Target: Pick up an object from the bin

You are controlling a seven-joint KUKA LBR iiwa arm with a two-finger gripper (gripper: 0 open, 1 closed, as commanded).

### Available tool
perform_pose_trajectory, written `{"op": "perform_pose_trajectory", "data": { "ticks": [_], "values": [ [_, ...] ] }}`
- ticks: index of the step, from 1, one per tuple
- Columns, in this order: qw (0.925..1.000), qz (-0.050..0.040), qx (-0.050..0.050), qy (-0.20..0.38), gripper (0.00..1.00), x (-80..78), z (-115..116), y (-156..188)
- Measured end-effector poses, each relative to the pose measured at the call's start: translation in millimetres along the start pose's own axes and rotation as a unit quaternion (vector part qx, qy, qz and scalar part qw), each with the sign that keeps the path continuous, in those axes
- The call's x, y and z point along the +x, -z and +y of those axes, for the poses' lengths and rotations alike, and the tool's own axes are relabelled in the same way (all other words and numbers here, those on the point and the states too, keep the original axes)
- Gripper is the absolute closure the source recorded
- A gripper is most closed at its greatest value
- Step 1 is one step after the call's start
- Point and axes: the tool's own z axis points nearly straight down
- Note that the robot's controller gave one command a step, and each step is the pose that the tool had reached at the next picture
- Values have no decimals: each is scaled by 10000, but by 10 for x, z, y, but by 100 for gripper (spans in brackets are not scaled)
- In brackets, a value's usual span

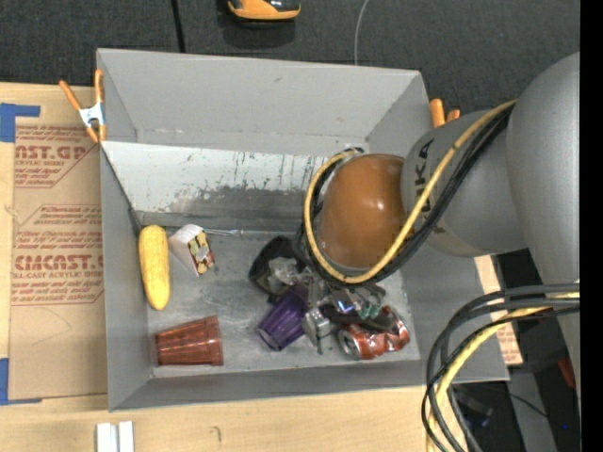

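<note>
As the arm hung over the near-right part of the bin (254, 111), its gripper (318, 320) sat low among a small heap there, under the orange cover (363, 215). Whether the gripper was open or closed could not be told, and nothing showed in its grasp.

Just left of the gripper, touching or nearly so, lay a purple ribbed piece (280, 325). Its long axis ran on a slant, from near-left to far-right, with the far-right end pointing in under the wrist. A crushed red can (377, 339) lay just right of the gripper, close to the near wall and the right wall. A black thing (273, 255) lay just beyond the purple piece, partly hidden by the cover.

Bare floor spread left of the heap. A red cup (188, 342) lay on its side by the near wall, long axis left to right, well apart from the purple piece. A yellow corn cob (154, 266) lay along the left wall, long axis near to far. A small white carton (195, 249) lay just right of the cob's far end. The far sloping wall was bare.
</note>
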Motion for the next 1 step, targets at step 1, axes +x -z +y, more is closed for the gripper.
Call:
{"op": "perform_pose_trajectory", "data": {
  "ticks": [1],
  "values": [
    [9999,-21,-9,131,0,140,38,-56]
  ]
}}
